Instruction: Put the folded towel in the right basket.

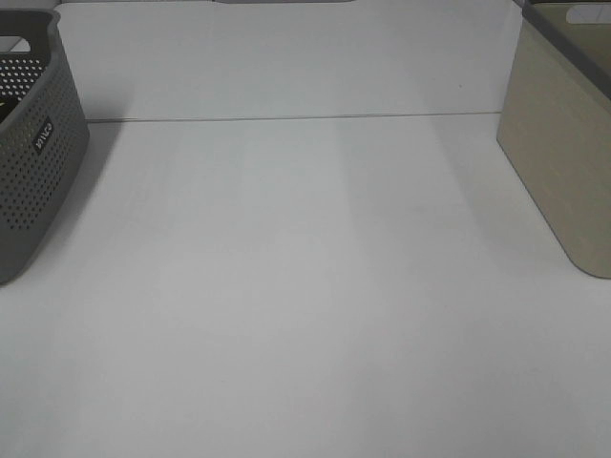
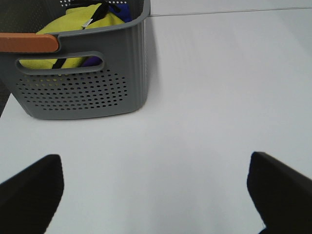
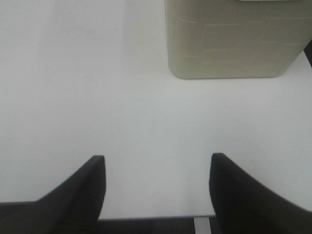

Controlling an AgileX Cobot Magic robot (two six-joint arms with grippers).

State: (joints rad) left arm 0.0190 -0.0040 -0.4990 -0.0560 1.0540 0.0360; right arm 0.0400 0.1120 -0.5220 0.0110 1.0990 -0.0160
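Note:
The right basket is beige with a grey rim and stands at the table's right edge; it also shows in the right wrist view. No folded towel lies on the table. In the left wrist view, yellow cloth and a bit of blue cloth lie inside the grey perforated left basket; I cannot tell if this is the towel. My left gripper is open and empty over bare table, short of the grey basket. My right gripper is open and empty, short of the beige basket. Neither gripper shows in the exterior view.
The grey basket stands at the table's left edge. An orange strip lies along its rim, and a black strap crosses the yellow cloth. A seam line runs across the white table at the back.

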